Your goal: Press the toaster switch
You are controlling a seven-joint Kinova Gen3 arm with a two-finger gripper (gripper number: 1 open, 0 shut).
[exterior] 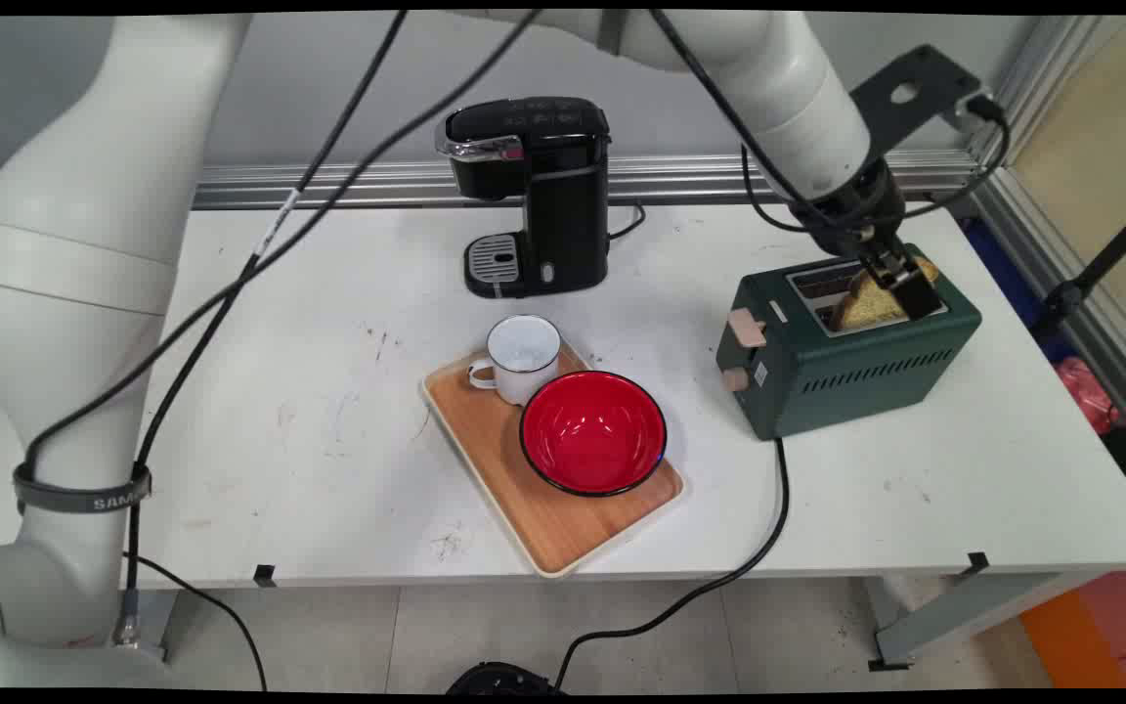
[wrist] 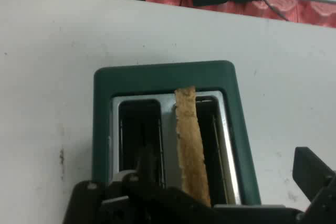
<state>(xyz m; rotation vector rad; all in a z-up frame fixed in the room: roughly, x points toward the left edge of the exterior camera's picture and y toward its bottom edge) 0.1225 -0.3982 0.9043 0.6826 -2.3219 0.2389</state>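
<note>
The black two-finger gripper (exterior: 893, 279) hangs at the right of the main view, right over the dark green two-slot toaster (exterior: 846, 367), with the golden-brown slice of toast (exterior: 866, 301) at its tip. In the hand view the slice (wrist: 190, 145) stands on edge in the right-hand slot, its upper edge just past the top of the chrome slot frame and its lower end passing behind the gripper's linkage at the bottom of the frame. One finger (wrist: 314, 174) shows at the lower right, apart from the bread, and the other is lost in the dark linkage, so I cannot tell whether the fingers are closed on the slice or merely standing around it.

By the look of it, the toast is light, dry and stiff, but brittle: it would likely crumble or snap under a hard squeeze, and its rough, crumbly faces should give good friction. The sensible hold is across its two flat faces near the exposed upper edge, lightly, since the rest sits down in the slot between the wire guides. Its crust edge is tan and porous, darker along the rim, and in the main view it reads as a wedge-like brown piece tilted in the slot.

Towards the centre of the white counter (exterior: 328, 391) lies a light wooden tray (exterior: 563, 518) carrying a white enamel mug (exterior: 520, 358) and a red bowl with a black rim (exterior: 593, 432), the two just beside each other. A black pod coffee machine (exterior: 534, 191) stands at the upper centre, near the wall.
</note>
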